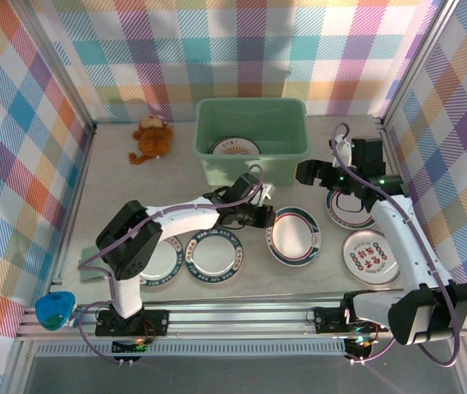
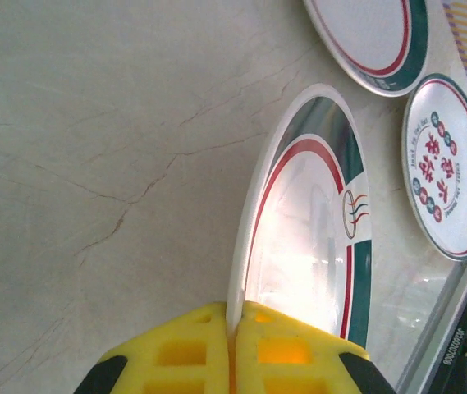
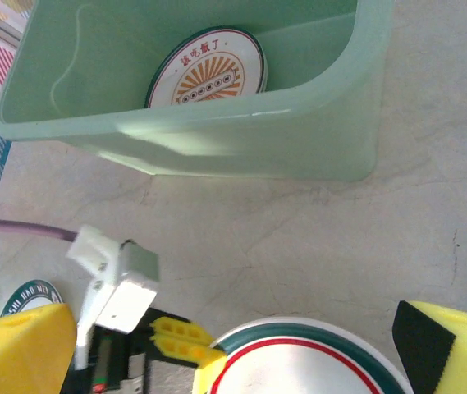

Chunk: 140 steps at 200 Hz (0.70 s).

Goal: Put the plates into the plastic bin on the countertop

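Your left gripper (image 2: 233, 320) pinching the teal-banded plate (image 2: 307, 238) by its rim (just in front of the mint bin (image 1: 252, 160)), your right gripper (image 3: 233, 353) spread wide

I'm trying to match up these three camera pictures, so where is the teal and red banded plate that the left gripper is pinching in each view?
Top external: the banded plate sits just right of centre, below the plastic bin.
Left wrist: it rises from bottom centre toward the upper right.
Right wrist: its rim curves along the bottom edge, at centre.
Shared landmark: the left gripper, shut on the plate's rim.
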Each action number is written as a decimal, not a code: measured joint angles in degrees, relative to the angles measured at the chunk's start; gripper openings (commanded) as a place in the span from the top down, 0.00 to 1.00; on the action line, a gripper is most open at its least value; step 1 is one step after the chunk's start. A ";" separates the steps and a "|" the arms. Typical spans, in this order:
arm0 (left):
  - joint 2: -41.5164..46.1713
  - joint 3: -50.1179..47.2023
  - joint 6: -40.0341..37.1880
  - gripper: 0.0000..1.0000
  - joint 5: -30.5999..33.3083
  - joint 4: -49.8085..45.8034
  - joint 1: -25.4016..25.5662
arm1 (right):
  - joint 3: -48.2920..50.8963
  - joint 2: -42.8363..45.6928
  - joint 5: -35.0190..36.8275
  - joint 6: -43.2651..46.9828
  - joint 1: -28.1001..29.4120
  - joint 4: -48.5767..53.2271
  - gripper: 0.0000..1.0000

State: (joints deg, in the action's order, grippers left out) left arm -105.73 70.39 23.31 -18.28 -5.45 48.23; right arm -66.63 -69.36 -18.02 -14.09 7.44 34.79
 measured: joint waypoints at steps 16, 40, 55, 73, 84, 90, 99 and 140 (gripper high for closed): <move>2.12 0.83 -1.11 1.00 0.52 -2.21 -0.11 | -1.66 -0.57 0.59 0.04 0.00 0.28 0.01; 4.44 3.48 -2.38 1.00 0.92 -4.28 -0.61 | -4.81 -0.66 2.21 0.61 0.00 1.31 0.01; 5.55 5.60 -3.04 1.00 0.81 -5.14 -1.11 | -6.69 -0.57 3.69 1.51 0.00 1.70 0.01; 6.73 8.39 -3.48 1.00 0.76 -5.44 -2.19 | -8.87 -0.55 5.20 2.34 -0.04 2.84 0.01; 7.32 10.12 -3.63 1.00 0.57 -5.42 -3.06 | -10.34 -0.57 5.79 2.86 -0.20 3.56 0.01; 7.58 10.99 -3.63 1.00 0.42 -5.40 -3.56 | -11.30 -0.59 5.90 3.04 -0.35 4.02 0.01; 7.96 12.37 -3.61 1.00 0.24 -5.29 -4.59 | -12.98 -0.63 5.88 3.28 -0.59 4.46 0.02; 8.26 17.35 -1.73 1.00 -1.68 -3.45 -10.32 | -24.28 -3.56 3.65 4.76 -1.07 6.54 0.09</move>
State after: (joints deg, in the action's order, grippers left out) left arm -97.47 87.74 21.58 -19.97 -8.91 37.91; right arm -90.91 -72.93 -14.37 -9.32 6.37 41.32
